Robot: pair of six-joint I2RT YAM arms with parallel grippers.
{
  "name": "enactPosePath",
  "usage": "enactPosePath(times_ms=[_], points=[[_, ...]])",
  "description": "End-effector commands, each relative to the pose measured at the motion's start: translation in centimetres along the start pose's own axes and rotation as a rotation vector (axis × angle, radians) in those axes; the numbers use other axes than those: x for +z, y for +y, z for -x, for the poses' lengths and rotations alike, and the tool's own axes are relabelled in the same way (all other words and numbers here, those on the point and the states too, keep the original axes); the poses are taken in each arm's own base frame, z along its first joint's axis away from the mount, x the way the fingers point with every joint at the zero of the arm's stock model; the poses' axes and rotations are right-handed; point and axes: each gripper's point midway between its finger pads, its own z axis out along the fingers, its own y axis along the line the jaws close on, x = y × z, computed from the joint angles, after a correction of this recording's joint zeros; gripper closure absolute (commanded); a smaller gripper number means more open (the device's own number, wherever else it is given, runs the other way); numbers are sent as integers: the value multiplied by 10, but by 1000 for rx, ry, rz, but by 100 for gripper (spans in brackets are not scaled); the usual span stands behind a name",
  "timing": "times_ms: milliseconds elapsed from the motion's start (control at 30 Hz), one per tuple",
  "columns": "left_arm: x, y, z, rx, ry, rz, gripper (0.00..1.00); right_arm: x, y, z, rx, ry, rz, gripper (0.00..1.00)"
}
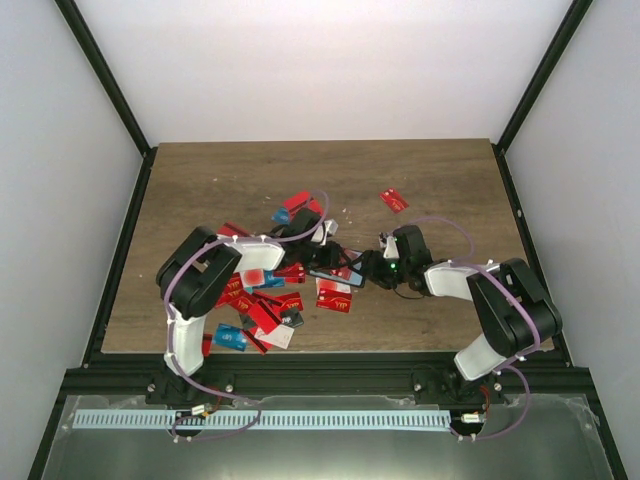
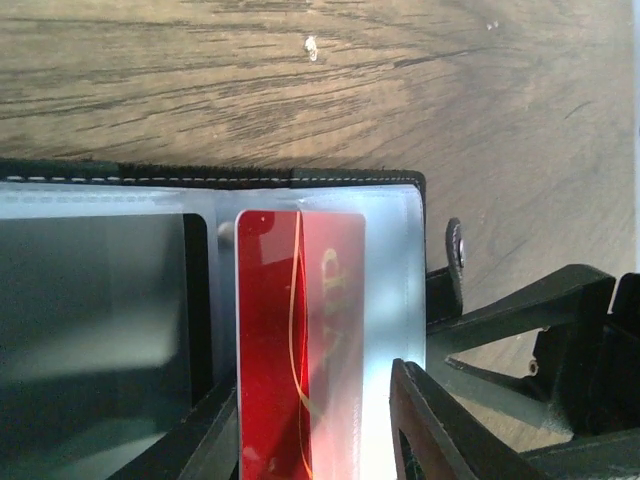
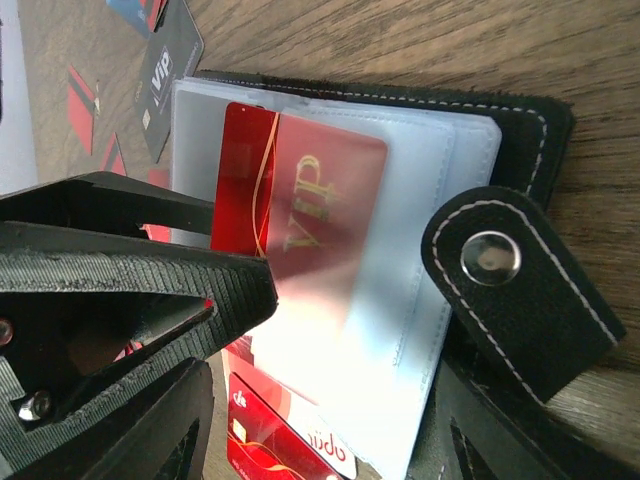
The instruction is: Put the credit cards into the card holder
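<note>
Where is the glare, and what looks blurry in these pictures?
Left wrist: glare whitens the card holder's clear sleeve over the red card; the fingers are soft. Right wrist: milder sheen on that sleeve, background cards soft. Top external: even light, no harsh shadows.

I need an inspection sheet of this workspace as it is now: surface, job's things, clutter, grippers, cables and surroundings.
Surface: wooden table, no damage seen.
Job's things: card holder lies open; one red card sits partly in a clear pocket; many credit cards are scattered left of centre; one lone card lies apart, farther back.
Clutter: dark grey VIP card on the table beside the holder.
Grippers: left gripper open, its fingers on either side of the red card; right gripper at the holder, grip cannot be told.
Cables: purple cables loop along both arms.
Surroundings: white walls, black frame.
</note>
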Motion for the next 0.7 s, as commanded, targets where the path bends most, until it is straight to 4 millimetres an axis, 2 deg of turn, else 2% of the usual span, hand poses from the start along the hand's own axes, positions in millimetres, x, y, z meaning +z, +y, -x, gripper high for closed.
enactPosePath(times_ms=[0,300,667], points=[[-10,20,-12,26,58,144,59,5,-10,-15,26,56,-27,37],[-25,24,-5,73,46,242,39,6,-11,-14,27,60,-26,37],[-27,24,-1,122,54,268,37,9,-10,-14,27,67,-23,37]])
